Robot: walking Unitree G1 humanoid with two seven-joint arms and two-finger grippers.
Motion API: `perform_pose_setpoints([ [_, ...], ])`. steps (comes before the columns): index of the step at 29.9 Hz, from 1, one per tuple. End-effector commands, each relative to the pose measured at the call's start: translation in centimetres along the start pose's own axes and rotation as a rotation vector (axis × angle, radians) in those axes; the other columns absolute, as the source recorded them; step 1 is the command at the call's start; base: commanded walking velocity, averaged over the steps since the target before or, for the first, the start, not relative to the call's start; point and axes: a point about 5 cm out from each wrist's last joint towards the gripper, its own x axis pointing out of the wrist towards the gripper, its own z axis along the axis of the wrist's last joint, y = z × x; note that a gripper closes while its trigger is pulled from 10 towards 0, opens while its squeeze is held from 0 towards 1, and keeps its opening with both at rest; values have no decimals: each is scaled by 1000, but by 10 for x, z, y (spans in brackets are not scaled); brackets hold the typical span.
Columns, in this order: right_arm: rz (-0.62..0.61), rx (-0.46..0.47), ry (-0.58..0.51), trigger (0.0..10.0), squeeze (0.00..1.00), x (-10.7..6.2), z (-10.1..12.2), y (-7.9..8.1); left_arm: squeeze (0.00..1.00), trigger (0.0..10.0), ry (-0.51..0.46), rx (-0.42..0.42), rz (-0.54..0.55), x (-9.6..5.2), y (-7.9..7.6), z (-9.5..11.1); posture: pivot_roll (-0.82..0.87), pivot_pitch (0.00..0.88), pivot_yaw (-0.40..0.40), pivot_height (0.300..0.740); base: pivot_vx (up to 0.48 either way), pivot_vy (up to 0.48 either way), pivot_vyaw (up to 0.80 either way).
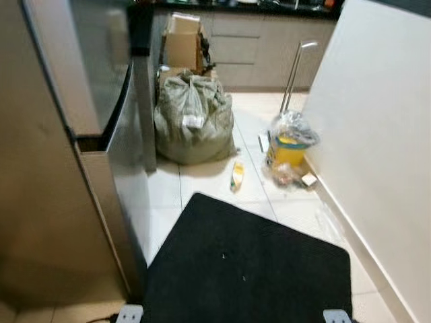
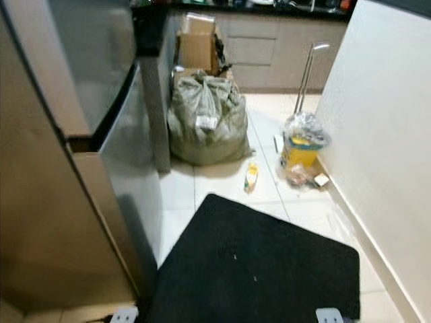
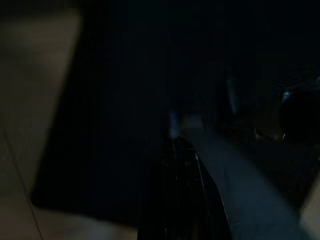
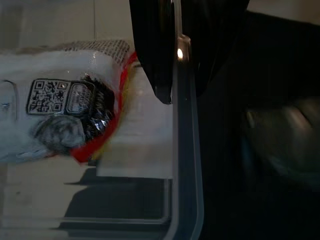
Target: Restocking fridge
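The left arm is moving; its wrist view is very dark, showing only a mat edge against pale floor, and I cannot tell how its fingers stand. The right gripper point(image 4: 172, 55) points down, and its black fingers point(image 4: 155, 50) seem pressed against the rim of a clear plastic tub point(image 4: 185, 165); whether they clamp it I cannot tell. Just beside the fingers, seen through the tub, lies a white packet point(image 4: 65, 115) with a QR code and red-yellow edge.

From the head, left to right: a steel fridge point(image 1: 118, 141) with its door shut, a tied grey-green sack point(image 1: 193, 121) with a cardboard box point(image 1: 182, 44) behind it, a small yellow packet point(image 1: 236, 177) on the tiles, a black mat point(image 1: 249, 262), and a yellow bin point(image 1: 287, 149) lined with crinkled clear plastic by the white wall.
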Motion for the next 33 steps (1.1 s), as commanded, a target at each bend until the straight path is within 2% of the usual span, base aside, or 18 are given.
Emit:
perform_pose_setpoints([
  [1, -15, 8, -7, 10000, 0, 0, 3, -4, 0, 10000, 33, -8, -7, -1, -2, -11, -22, 0, -29, 740, 409, 0, 0],
  [6, -14, 8, -6, 10000, 0, 0, 3, -4, 0, 10000, 24, -15, -5, -1, -2, -10, -23, 0, -28, 740, 349, 0, 0],
  [8, -12, 9, -6, 10000, 0, 0, 3, -4, 0, 10000, 13, -52, 2, -1, -1, -8, -23, 0, -29, 740, 0, 0, 0],
  [12, -10, 3, -6, 10000, 0, 0, 3, -4, 0, 10000, 12, -40, 1, -1, -1, -7, -24, 0, -30, 740, 0, 0, 0],
  [33, 61, 16, -4, 10000, 0, 0, 2, 2, 0, 10000, 15, -49, -3, -1, -1, -7, -26, 0, -30, 740, 0, 0, 753],
])
